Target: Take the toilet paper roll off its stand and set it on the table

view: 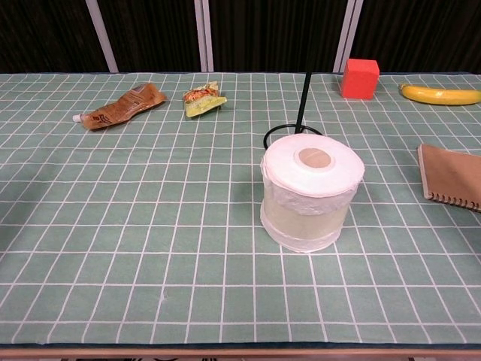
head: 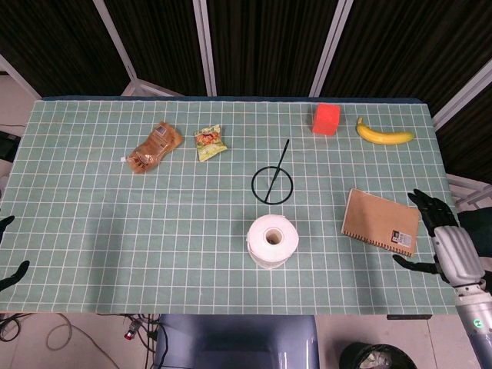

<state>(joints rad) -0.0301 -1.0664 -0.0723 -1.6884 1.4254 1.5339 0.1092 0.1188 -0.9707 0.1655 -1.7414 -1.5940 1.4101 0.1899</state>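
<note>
The white toilet paper roll (head: 272,240) (view: 310,192) stands upright on the green checked table, its core hole facing up. Just behind it is the black wire stand (head: 272,183) (view: 299,113), a ring base with a thin upright rod, bare. My right hand (head: 440,238) is far off at the table's right edge, past the notebook, fingers spread and holding nothing; the chest view does not show it. At the left edge of the head view only dark fingertips (head: 9,273) of my left hand show, so its state is unclear.
A brown spiral notebook (head: 381,221) (view: 452,177) lies to the right of the roll. Along the far side are a red cube (head: 326,118), a banana (head: 383,134), a green snack packet (head: 210,142) and a brown pouch (head: 154,147).
</note>
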